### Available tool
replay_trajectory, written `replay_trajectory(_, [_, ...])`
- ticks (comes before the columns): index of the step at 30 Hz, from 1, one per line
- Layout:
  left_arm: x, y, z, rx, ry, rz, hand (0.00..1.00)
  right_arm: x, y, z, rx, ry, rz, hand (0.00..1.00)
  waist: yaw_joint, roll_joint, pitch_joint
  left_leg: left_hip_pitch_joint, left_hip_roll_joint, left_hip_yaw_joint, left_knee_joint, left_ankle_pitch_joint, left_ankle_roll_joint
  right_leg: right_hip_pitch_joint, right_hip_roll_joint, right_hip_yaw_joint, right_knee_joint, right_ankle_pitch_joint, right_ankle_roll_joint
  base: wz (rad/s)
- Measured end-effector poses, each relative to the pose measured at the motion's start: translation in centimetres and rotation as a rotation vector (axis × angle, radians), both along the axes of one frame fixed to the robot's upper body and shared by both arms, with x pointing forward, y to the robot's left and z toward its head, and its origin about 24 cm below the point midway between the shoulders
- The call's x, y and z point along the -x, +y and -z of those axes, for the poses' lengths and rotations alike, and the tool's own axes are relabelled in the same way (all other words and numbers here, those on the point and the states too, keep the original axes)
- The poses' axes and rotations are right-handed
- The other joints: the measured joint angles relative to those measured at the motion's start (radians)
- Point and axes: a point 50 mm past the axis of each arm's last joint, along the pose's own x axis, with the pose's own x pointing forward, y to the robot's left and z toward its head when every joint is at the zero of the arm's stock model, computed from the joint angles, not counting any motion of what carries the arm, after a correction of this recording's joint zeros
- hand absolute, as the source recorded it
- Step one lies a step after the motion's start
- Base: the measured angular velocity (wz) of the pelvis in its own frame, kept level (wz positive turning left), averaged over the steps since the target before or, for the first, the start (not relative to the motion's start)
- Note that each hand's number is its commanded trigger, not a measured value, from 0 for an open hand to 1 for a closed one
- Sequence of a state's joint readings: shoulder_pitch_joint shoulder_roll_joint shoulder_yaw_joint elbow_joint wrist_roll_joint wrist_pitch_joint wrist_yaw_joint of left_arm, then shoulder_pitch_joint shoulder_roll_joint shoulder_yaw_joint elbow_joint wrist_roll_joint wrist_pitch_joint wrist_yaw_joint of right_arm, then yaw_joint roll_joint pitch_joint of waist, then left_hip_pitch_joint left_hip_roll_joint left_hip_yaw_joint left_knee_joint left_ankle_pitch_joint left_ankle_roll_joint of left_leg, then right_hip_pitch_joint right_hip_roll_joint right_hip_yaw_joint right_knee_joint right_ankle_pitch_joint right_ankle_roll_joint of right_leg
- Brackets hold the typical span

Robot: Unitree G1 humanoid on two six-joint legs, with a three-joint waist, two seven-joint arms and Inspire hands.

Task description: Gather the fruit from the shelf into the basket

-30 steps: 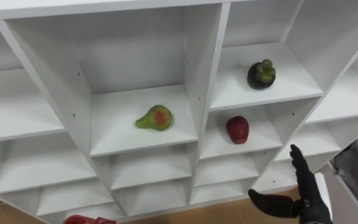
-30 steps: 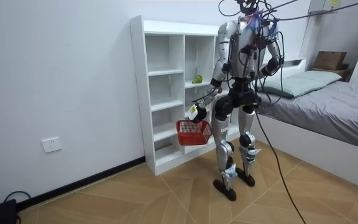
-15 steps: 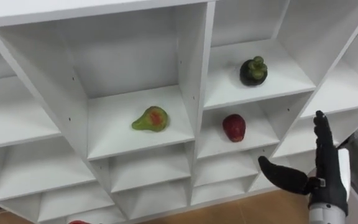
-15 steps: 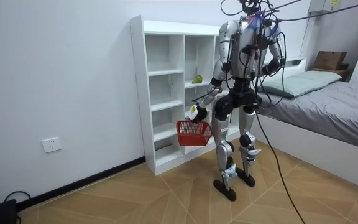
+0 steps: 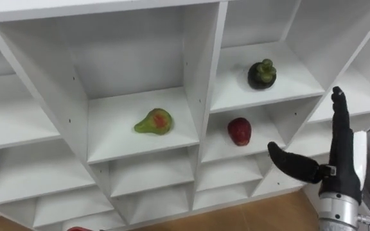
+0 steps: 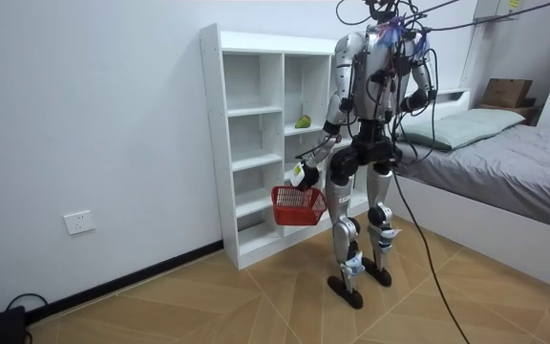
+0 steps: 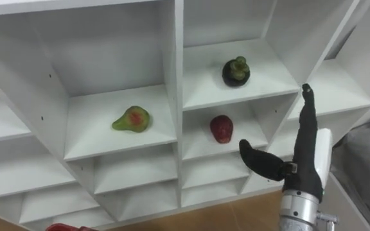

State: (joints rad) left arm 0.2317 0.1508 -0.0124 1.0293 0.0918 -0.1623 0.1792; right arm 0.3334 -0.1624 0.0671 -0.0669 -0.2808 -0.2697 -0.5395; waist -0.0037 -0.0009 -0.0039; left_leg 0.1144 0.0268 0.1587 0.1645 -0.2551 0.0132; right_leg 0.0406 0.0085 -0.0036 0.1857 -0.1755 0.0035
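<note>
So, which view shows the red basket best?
The room view: the whole red basket shows there, hanging under the robot's left hand in front of the white shelf. In both eye views a red sliver of it pokes in at the bottom edge, left of centre.

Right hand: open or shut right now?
Open. The right hand has its fingers straight and pointing up, thumb spread wide, holding nothing; it is apart from the red fruit.
</note>
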Motion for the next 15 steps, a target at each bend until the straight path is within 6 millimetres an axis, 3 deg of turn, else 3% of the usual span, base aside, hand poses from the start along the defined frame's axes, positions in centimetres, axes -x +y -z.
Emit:
replay_trajectory(7, [-0.1, 0.5, -0.1, -0.002, 0.004, 0.013, 1.00, -1.8, -0.1, -2.8, 0.034, -0.149, -0.001, 0.00, 0.012, -0.019, 0.0033, 0.002, 0.000, -0.014, 0.001, 0.001, 0.000, 0.002, -0.001, -0.012, -0.002, 0.000, 0.000, 0.03])
replay_trajectory(15, [0.7, 0.8, -0.1, -0.011, 0.028, 0.005, 1.00, -2.5, -0.4, -3.9, 0.113, -0.193, -0.020, 0.00, 0.023, -0.040, 0.0005, 0.002, -0.001, -0.028, 0.002, 0.002, 0.000, 0.015, -0.005, -0.038, -0.018, 0.002, -0.001, 0.06])
